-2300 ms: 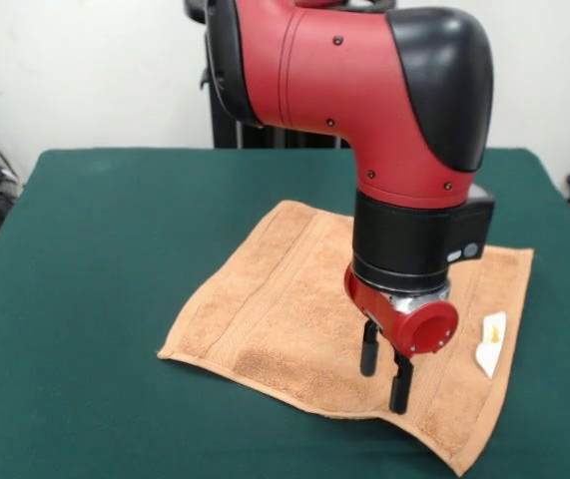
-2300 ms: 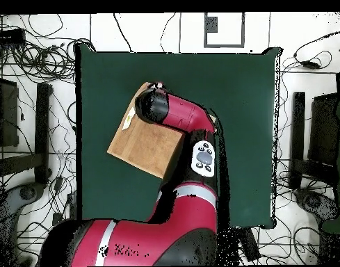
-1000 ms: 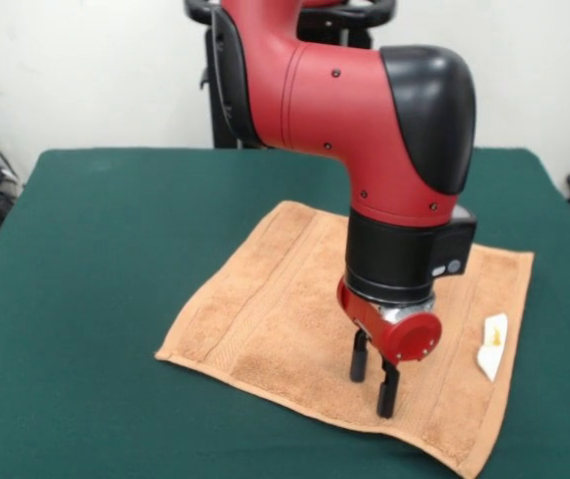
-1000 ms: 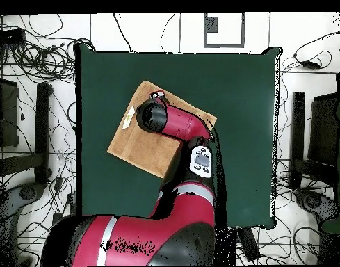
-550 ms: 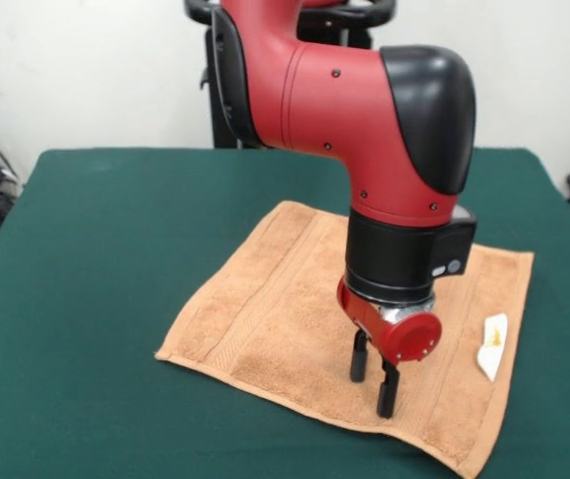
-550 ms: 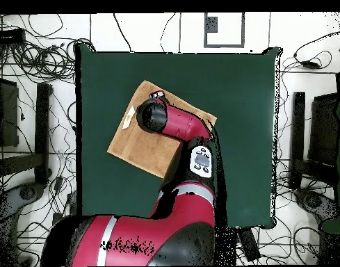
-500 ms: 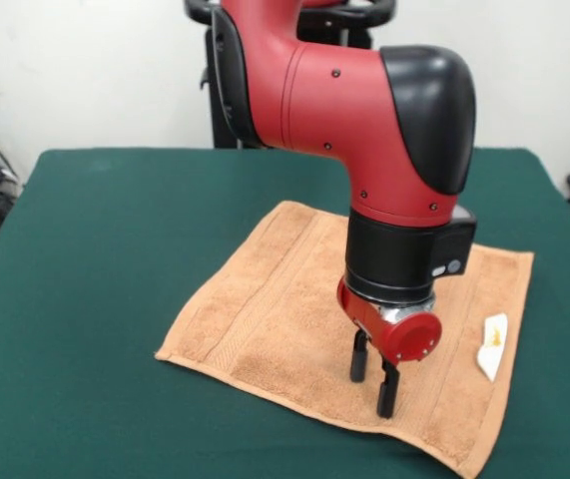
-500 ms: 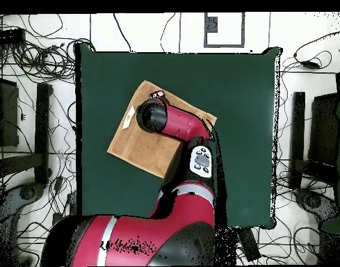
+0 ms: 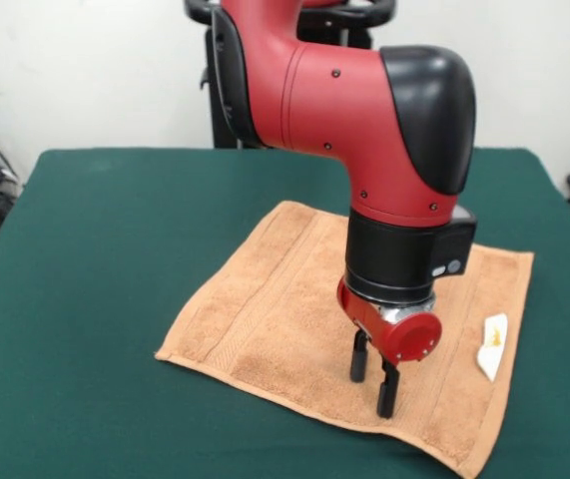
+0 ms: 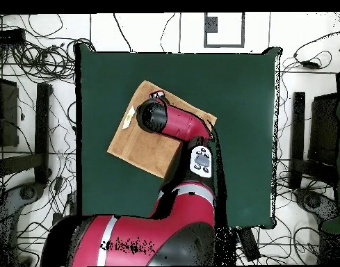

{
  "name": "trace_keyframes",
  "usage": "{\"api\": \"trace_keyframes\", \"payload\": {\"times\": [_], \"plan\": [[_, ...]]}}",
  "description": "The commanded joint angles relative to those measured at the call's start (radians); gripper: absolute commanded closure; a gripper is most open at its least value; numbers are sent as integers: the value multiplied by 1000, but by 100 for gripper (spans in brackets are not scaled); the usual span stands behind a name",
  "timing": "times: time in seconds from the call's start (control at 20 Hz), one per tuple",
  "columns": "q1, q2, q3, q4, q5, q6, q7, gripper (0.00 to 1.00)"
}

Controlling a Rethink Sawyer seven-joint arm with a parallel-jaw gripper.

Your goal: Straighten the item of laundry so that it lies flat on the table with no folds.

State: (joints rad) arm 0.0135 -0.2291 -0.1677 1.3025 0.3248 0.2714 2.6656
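- The small, roughly square orange-tan terry towel (image 9: 304, 319) is lying spread on the dark green felt-topped counter (image 9: 115, 249), turned like a diamond to the counter's edges, with its woven border bands running along the sides.
- In the front view it is looking close to flat: no fold is showing, though the near edge is rippling slightly and the arm is hiding the towel's middle.
- A small white label (image 9: 490, 344) is resting on the towel near its right-hand edge in the front view, well clear of the arm.
- The black two-fingered gripper (image 9: 373, 377) is pointing straight down over the towel's near part, its jaws standing fully open and holding nothing.
- Its fingertips (image 9: 385, 399) are sitting at or just above the cloth; contact cannot be told from here.
- Here is the relation that matters: the towel is lying directly under the gripper and spreading outward on every side, with the near edge just beside the tips and the far corner well apart, behind the arm.
- The red and black arm (image 10: 174, 125) is reaching across the towel in the overhead view, covering much of it.
- My read: the flattening looks nearly done, and any further move would likely be a short one toward that near edge, or a lift away.
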Motion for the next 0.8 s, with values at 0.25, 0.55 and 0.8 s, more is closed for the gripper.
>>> {"api": "trace_keyframes", "payload": {"times": [0.25, 0.55, 0.8], "plan": [[1, 143, 119, 28, 42, -86, 143, 0], [24, 124, 93, 37, 62, -44, 172, 0], [37, 135, 81, 18, 77, -47, 180, 0]]}}
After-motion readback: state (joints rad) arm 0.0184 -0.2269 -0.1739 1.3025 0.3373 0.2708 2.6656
